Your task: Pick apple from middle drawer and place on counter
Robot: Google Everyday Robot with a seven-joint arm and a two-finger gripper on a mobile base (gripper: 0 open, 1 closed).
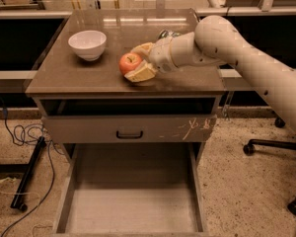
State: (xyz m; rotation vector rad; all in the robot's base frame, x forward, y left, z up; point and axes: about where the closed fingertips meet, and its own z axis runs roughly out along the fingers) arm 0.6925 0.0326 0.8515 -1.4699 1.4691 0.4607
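Note:
The red-orange apple (129, 62) sits on the counter (79, 73), about midway across near its front edge. My gripper (133, 63) reaches in from the right, and its pale fingers (142, 73) are opening around the apple on the far and near sides. The apple appears to rest on the counter surface. The middle drawer (133, 201) is pulled fully out below, and its bare floor holds nothing.
A white bowl (88, 44) stands on the counter's left. A green can (167, 33) shows just behind the wrist. A closed drawer front with a dark handle (129, 134) sits under the counter. Cables (19, 132) lie on the floor at left and a chair base (271, 144) stands at right.

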